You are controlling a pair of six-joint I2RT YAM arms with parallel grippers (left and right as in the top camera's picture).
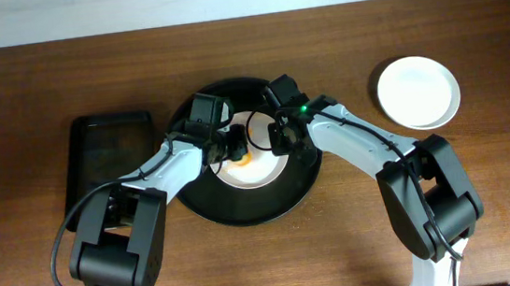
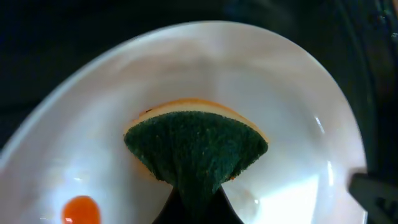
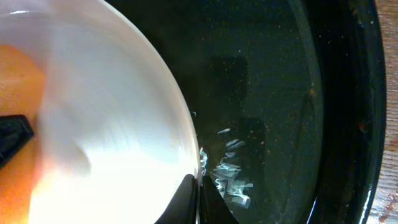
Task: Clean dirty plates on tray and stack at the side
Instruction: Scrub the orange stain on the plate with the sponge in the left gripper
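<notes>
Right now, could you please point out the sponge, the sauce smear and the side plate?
sponge (image 2: 196,146), left wrist view, green scouring face.
sauce smear (image 2: 81,210), left wrist view, its centre.
side plate (image 1: 418,92), overhead view, bare white middle.

White links (image 1: 354,143), black joints (image 1: 429,197), cables (image 1: 65,232), perhaps a green LED (image 1: 303,110)

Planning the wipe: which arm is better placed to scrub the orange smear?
Left. The left gripper holds the sponge over the plate, near the smear; the right gripper pinches the plate's rim.
</notes>
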